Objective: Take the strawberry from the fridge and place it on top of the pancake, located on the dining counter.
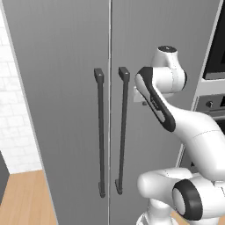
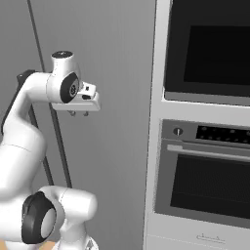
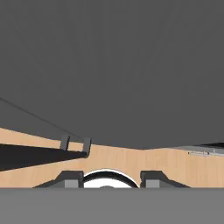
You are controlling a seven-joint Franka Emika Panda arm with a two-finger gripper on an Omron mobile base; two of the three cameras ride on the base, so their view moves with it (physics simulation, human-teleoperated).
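Beside my fingers (image 2: 78, 114) (parted, gripping nothing) stands the shut fridge (image 1: 66, 110); the right base view adds an oven (image 2: 207, 180).

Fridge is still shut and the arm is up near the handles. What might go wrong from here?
1. The two handles stand close together, so the fingers, parted and holding nothing, might catch the wrong bar or both.
2. The gripper hangs beside the right door of the fridge, pointing down, not yet lined up with a handle; closing now would likely miss.
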